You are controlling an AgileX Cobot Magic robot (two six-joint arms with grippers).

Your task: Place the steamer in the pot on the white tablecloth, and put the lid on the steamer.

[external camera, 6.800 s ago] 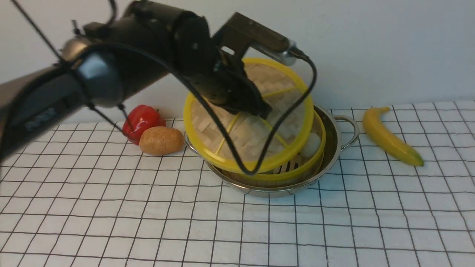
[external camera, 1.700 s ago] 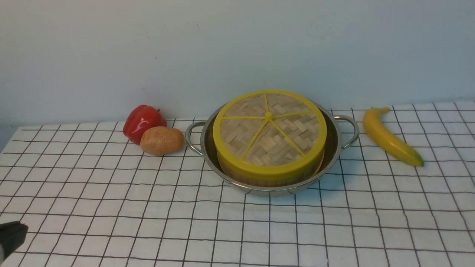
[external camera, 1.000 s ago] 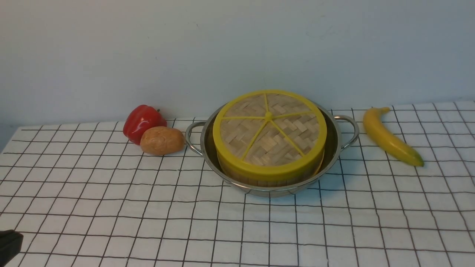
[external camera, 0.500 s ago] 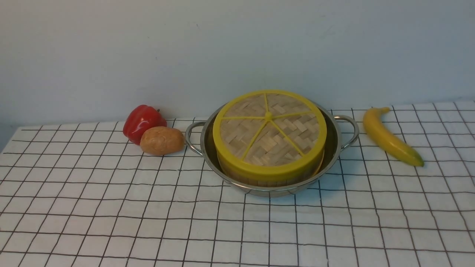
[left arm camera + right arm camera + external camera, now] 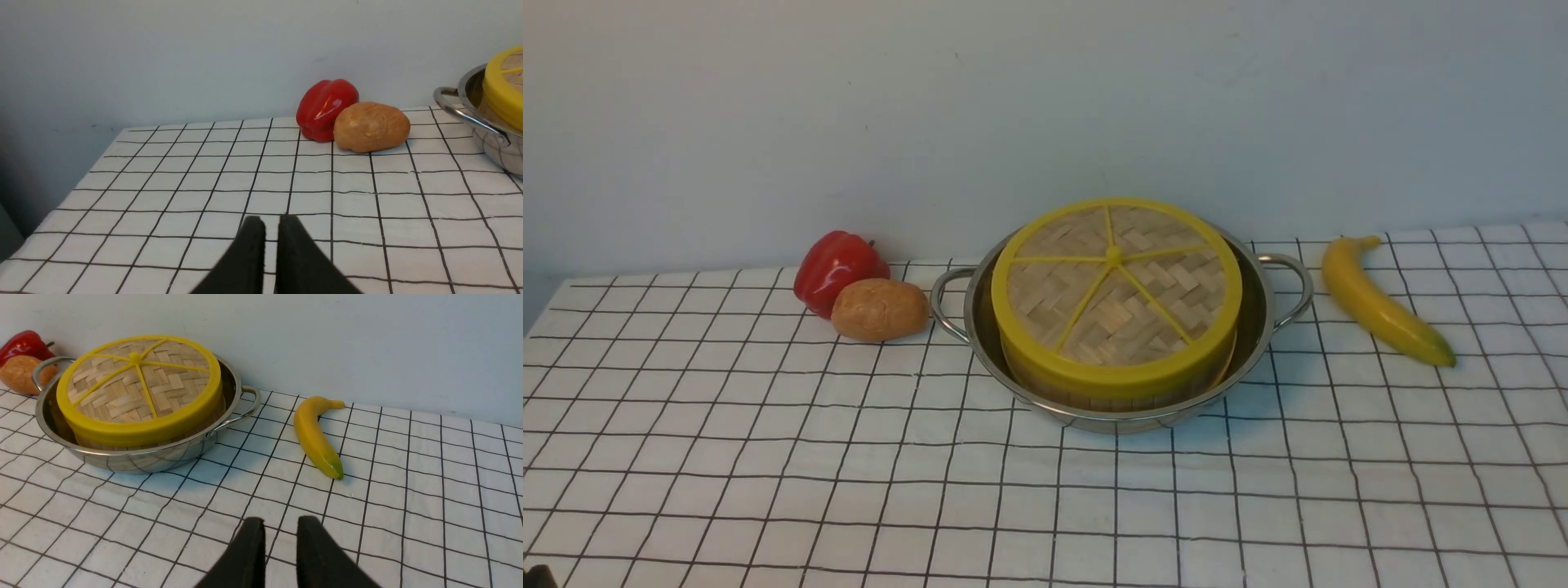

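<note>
A: Start at the left gripper (image 5: 271, 228). How do its jaws stand?

B: The two black fingers (image 5: 249, 253) have a narrow slit between them, parted a little, with nothing in the gap. They hang over bare squares of the white tablecloth (image 5: 196, 192).

A: And the right gripper (image 5: 280, 531)?

B: Its fingers (image 5: 314, 555) stand somewhat wider apart, also empty, again over bare cloth. Neither gripper touches anything.

A: What lies beyond the left one?

B: Further off, a red pepper (image 5: 326, 108) and a brown potato (image 5: 371, 127) sit touching each other near the wall. Past them, at the picture's edge, one loop handle of the pot (image 5: 486, 126) shows.

A: And beyond the right one?

B: A banana (image 5: 315, 435) lies on the cloth, just beside the pot's other handle but not touching it.

A: Where are the task's things?

B: In the front view the pot (image 5: 1262, 318) stands on the tablecloth, toward the wall. The steamer (image 5: 1119, 398) sits inside it; only a strip of its wooden wall shows under the lid (image 5: 1116, 290). The lid lies flat and level on top, its yellow rim lining up with the steamer all round. The pepper and potato are on the pot's left, the banana on its right.

A: Are the arms in the front view?

B: Only a dark sliver in the bottom left corner; I cannot tell what it is.
</note>
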